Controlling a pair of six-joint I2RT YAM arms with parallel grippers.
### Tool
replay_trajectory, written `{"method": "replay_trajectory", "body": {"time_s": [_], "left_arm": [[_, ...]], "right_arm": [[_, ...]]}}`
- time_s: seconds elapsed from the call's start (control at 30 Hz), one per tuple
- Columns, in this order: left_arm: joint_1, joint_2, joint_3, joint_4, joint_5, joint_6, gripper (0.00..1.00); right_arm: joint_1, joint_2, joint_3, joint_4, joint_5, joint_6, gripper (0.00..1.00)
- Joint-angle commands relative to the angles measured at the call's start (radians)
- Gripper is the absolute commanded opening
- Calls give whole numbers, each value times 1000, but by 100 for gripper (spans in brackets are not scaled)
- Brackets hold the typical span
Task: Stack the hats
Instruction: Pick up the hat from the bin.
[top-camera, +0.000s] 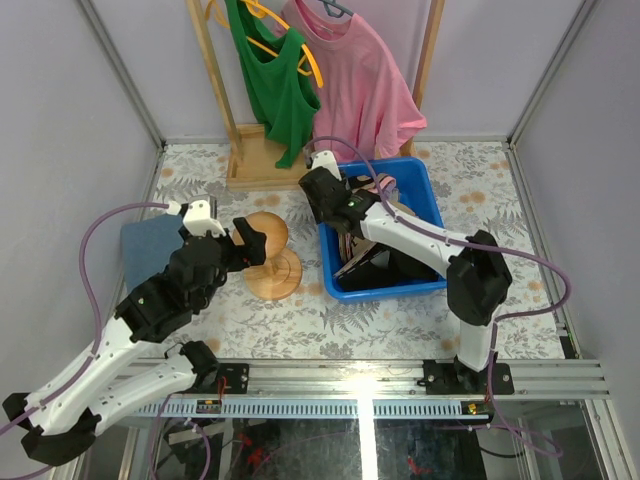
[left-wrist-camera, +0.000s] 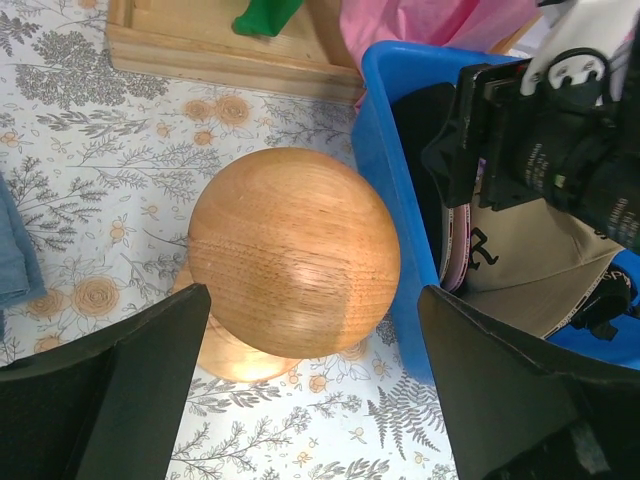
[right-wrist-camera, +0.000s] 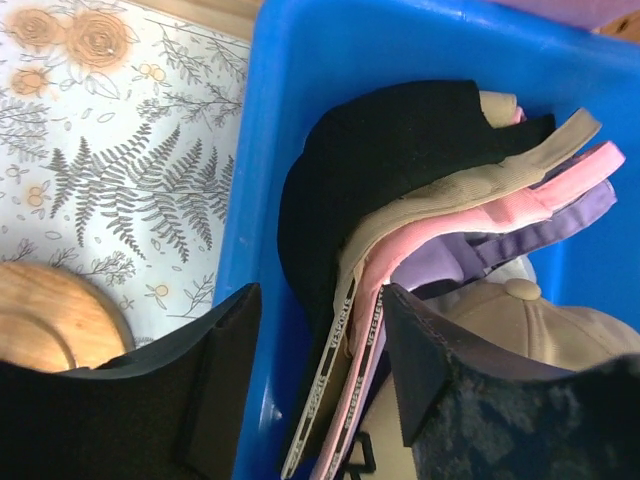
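Observation:
Several hats stand on edge, packed together in a blue bin (top-camera: 420, 180). In the right wrist view I see a black hat (right-wrist-camera: 390, 150), a tan one (right-wrist-camera: 450, 195), a pink one (right-wrist-camera: 520, 210) and a lavender one (right-wrist-camera: 565, 212), with another tan cap (right-wrist-camera: 545, 325) beside them. My right gripper (right-wrist-camera: 322, 295) (top-camera: 325, 208) hangs over the bin's left wall. Its jaws are apart, with the wall and the black, tan and pink edges between them. My left gripper (left-wrist-camera: 315, 295) (top-camera: 250, 238) is open just short of the wooden knob (left-wrist-camera: 295, 250), holding nothing.
The knob stand (top-camera: 272, 262) sits just left of the bin. Blue fabric (top-camera: 145, 245) lies flat at the far left, partly under my left arm. A wooden rack (top-camera: 250, 165) with a green top (top-camera: 275, 85) and a pink T-shirt (top-camera: 360, 85) stands at the back.

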Motion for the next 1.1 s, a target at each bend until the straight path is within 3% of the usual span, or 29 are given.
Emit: {"method": "replay_trajectory", "body": {"time_s": [0.0, 0.17, 0.33, 1.07], "left_arm": [[-5, -21, 16, 49, -20, 31, 84], [-4, -26, 13, 53, -24, 36, 84], [-5, -24, 8, 58, -31, 42, 84], [-5, -6, 13, 70, -48, 64, 83]], "right_arm": [[-32, 21, 56, -7, -36, 38, 55], [-47, 45, 56, 17, -73, 46, 45], [-49, 44, 57, 42, -85, 46, 41], [-57, 120, 141, 34, -94, 71, 42]]}}
